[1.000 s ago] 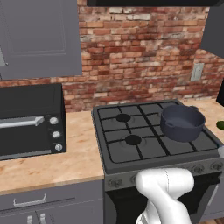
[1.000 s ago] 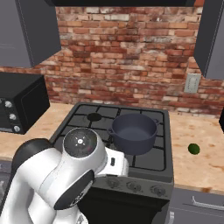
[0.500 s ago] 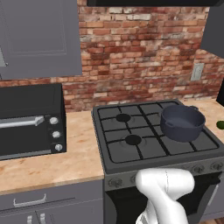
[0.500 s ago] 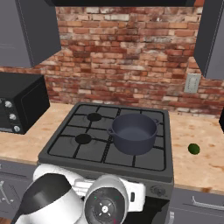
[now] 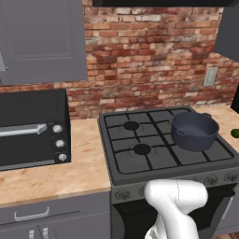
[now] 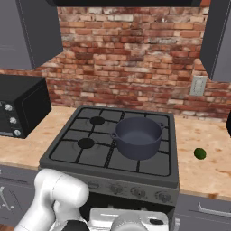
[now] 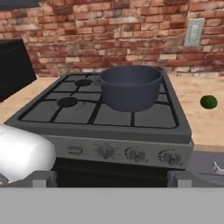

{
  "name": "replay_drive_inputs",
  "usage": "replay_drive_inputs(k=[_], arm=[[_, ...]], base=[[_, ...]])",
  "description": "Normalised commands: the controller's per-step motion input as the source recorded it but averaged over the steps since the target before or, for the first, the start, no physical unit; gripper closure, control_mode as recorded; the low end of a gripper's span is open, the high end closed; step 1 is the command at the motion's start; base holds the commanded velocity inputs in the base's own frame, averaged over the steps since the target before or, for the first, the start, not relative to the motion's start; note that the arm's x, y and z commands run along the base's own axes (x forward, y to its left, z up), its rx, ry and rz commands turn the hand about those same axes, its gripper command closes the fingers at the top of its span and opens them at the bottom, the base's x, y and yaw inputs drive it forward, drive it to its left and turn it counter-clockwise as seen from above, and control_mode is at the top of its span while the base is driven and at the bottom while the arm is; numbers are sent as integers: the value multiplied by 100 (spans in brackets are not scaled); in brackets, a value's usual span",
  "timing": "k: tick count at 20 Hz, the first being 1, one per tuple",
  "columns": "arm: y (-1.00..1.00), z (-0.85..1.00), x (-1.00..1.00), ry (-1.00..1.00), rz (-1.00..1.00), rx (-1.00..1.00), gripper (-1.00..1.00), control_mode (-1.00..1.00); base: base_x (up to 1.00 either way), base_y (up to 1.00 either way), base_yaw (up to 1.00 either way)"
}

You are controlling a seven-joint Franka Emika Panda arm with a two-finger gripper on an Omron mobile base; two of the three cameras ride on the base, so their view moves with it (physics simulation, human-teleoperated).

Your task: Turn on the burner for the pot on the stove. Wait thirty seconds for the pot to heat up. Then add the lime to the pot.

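Right now, as I see it:
Gripper (image 7: 107, 181): low in front of the stove, facing the knobs — fingers spread wide, nothing between them.
Stove (image 7: 61, 118): straight ahead of the gripper.
Pot (image 7: 130, 86): on the grate, ahead and slightly right of the gripper.
Lime (image 7: 208, 102): on the counter — farther right, apart from the pot.
Toaster oven (image 5: 32, 128): far off left.

Matt dark metal pot (image 7: 130, 86) on black grates – rough brick wall (image 6: 131, 58), mottled stone-look counter (image 5: 70, 170)
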Motion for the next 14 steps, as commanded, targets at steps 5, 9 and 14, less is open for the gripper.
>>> replay_drive_inputs(k=[5,9,14], arm=[[-17,-41,-12,-18,0,0,-100,-100],[-10,-59,-7,-19,0,0,-100,-100],[-2,-63,0,-23,0,-1,-100,-100]], base=[[0,0,0],[0,0,0],[0,0,0]])
